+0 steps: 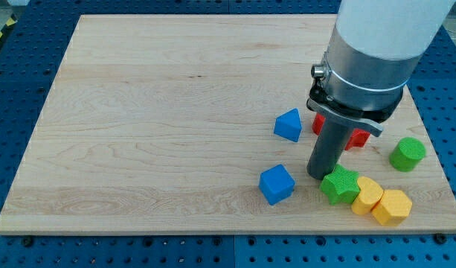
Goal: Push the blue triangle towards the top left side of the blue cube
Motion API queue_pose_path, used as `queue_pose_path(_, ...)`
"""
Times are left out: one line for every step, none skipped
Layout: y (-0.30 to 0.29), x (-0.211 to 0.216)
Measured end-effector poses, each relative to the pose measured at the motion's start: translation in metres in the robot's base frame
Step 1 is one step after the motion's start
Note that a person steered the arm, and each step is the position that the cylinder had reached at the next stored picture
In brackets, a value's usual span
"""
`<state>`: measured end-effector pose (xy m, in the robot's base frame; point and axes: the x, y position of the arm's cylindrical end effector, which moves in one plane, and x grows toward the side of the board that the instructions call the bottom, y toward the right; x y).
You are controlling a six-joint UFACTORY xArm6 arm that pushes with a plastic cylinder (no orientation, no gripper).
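Here, blue triangle (288,124) sitting on wooden board (153,112), right of centre: small solid wedge, peak pointing up. Blue cube (277,184) lying below it, slightly toward view's left, well apart. My tip (321,175) standing on board between blue cube and green star (341,184), just beside star; whether touching it, cannot tell. Rod carrying no gripper, holding nothing. Red block (355,137) partly hiding behind rod. Green cylinder (407,154) sitting at view's right; two yellow blocks (381,201) lying near bottom right.
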<state>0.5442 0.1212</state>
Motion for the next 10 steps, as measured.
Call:
queue_pose_path(-0.004, -0.015)
queue_pose_path(-0.014, -0.012)
queue_pose_path(-0.030, -0.011)
queue_pose_path(-0.022, -0.025)
queue_pose_path(-0.013, -0.024)
queue_pose_path(-0.003, -0.025)
queue_pose_path(0.010, -0.038)
queue_pose_path(0.004, -0.067)
queue_pose_path(-0.023, -0.096)
queue_pose_path(-0.042, -0.098)
